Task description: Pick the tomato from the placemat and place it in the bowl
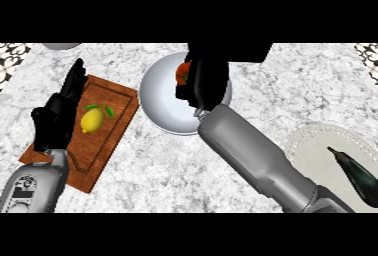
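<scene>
Head view shows you the right hand (201,80) with fingers curled around the tomato (182,73), holding it over the white bowl (164,100). Your left hand (57,115) rests with straight fingers over the wooden cutting board (111,130), beside a lemon (92,120).

— Is there any writing to read on the counter (170,165) or on the things lying on it?

— None. No label, brand, number or sign shows anywhere.

— And the small dark panel on the left forearm (28,186), at the lower left of the frame?

— It carries faint marks, but they are too small to make out as letters or digits.
</scene>
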Controlling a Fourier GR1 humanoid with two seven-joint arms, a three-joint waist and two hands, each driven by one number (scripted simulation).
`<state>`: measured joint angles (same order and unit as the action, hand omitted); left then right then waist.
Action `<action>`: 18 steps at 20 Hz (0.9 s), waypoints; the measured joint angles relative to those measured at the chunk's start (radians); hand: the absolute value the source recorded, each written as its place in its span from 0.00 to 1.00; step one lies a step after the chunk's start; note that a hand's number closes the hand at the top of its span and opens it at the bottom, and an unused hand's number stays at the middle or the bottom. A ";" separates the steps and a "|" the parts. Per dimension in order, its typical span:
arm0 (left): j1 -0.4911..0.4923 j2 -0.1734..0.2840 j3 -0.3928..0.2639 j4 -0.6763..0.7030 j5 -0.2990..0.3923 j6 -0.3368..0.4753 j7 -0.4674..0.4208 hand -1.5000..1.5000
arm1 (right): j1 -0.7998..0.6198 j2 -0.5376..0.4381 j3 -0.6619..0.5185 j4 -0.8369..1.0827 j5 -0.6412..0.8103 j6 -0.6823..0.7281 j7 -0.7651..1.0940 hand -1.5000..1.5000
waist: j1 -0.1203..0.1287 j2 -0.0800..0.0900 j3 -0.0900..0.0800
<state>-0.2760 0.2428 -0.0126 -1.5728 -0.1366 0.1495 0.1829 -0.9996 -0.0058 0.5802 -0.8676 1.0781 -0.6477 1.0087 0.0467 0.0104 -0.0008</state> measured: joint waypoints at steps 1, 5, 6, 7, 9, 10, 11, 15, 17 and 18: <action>0.007 -0.001 -0.001 -0.003 -0.001 -0.001 -0.003 0.50 | -0.018 0.001 -0.022 0.042 -0.007 -0.009 -0.009 1.00 | -0.001 0.000 0.000; 0.012 -0.005 0.000 -0.003 -0.001 -0.005 -0.011 0.50 | -0.013 0.002 -0.086 0.151 -0.086 -0.086 -0.068 0.00 | 0.004 0.005 0.001; 0.005 -0.011 -0.005 -0.004 -0.009 0.003 -0.008 0.50 | -0.010 0.003 -0.108 0.168 -0.123 -0.097 -0.092 0.00 | 0.005 0.007 0.001; 0.000 -0.013 -0.006 0.001 -0.011 0.003 -0.010 0.50 | -0.002 0.003 -0.119 0.180 -0.164 -0.113 -0.123 0.00 | 0.007 0.008 0.001; -0.004 -0.015 -0.009 0.002 -0.012 0.000 -0.011 0.50 | 0.015 0.004 -0.141 0.202 -0.243 -0.148 -0.192 0.00 | 0.014 0.011 0.002; -0.007 -0.018 -0.013 0.001 -0.014 0.000 -0.010 0.50 | 0.016 0.004 -0.155 0.209 -0.283 -0.162 -0.231 0.00 | 0.019 0.013 0.002; -0.009 -0.017 -0.009 0.006 -0.012 -0.003 -0.015 0.50 | 0.026 0.005 -0.168 0.211 -0.323 -0.175 -0.283 0.00 | 0.019 0.014 0.002; 0.001 -0.016 -0.006 -0.001 -0.007 -0.011 -0.020 0.50 | 0.025 0.006 -0.224 0.222 -0.464 -0.207 -0.467 0.00 | 0.021 0.014 0.003; 0.007 -0.011 -0.002 -0.008 -0.005 -0.016 -0.019 0.50 | 0.026 0.005 -0.249 0.226 -0.522 -0.234 -0.554 0.00 | 0.020 0.013 0.003; 0.001 -0.013 -0.002 -0.006 -0.008 -0.013 -0.011 0.50 | 0.024 0.006 -0.263 0.229 -0.553 -0.244 -0.594 0.00 | 0.017 0.012 0.003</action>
<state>-0.2746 0.2300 -0.0145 -1.5789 -0.1449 0.1364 0.1720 -0.9754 -0.0002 0.3176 -0.6391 0.5256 -0.8919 0.4146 0.0641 0.0221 0.0021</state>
